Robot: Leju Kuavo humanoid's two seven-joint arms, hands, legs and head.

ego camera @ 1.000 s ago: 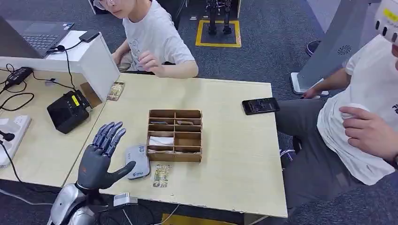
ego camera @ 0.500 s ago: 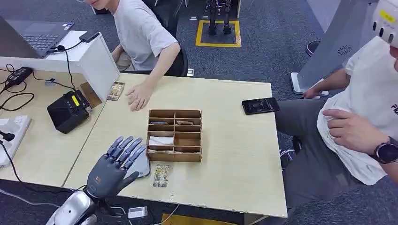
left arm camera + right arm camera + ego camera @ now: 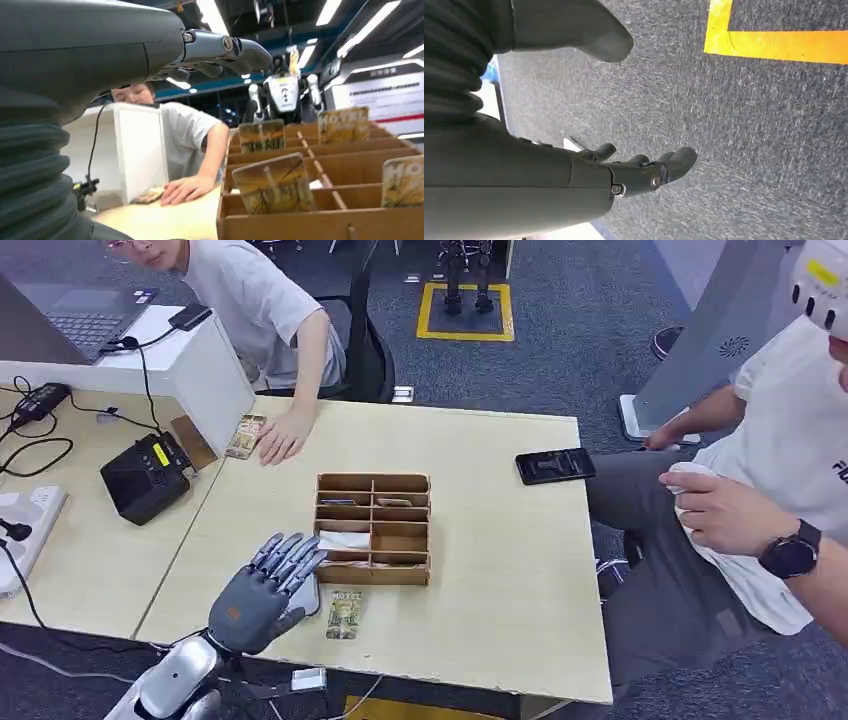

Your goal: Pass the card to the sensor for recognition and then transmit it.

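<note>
From the head view, a pale wooden table [image 3: 480,540] stands on dark grey carpet [image 3: 560,370] marked with a yellow square outline [image 3: 466,310]. Near the table's middle sits a wooden box of compartments [image 3: 373,528] holding a few cards. Just in front of the box, close to the near edge, a card [image 3: 345,613] lies flat. The left hand [image 3: 265,588] hovers beside it with fingers spread and empty, over a white sensor pad [image 3: 305,602] that it largely hides. A black phone [image 3: 555,465] lies toward the far right edge. At the far left corner a person's hand [image 3: 282,437] rests flat on the table next to another card [image 3: 246,434], against a white box [image 3: 205,365] with a laptop [image 3: 85,315] on top. A second table to the left bears a black device [image 3: 147,477] and cables. A second person sits on the right, wearing a watch [image 3: 790,551].

In the left wrist view, the left hand [image 3: 220,50] stretches out with nothing in it above the wooden box [image 3: 320,200], where cards [image 3: 274,184] stand upright in the compartments. Ceiling strip lights [image 3: 212,17] and a white robot [image 3: 283,92] show behind.

In the right wrist view, the right hand [image 3: 639,172] hangs above grey carpet [image 3: 749,150] with a yellow line [image 3: 774,42]; its fingers are loosely curved and apart, holding nothing.
</note>
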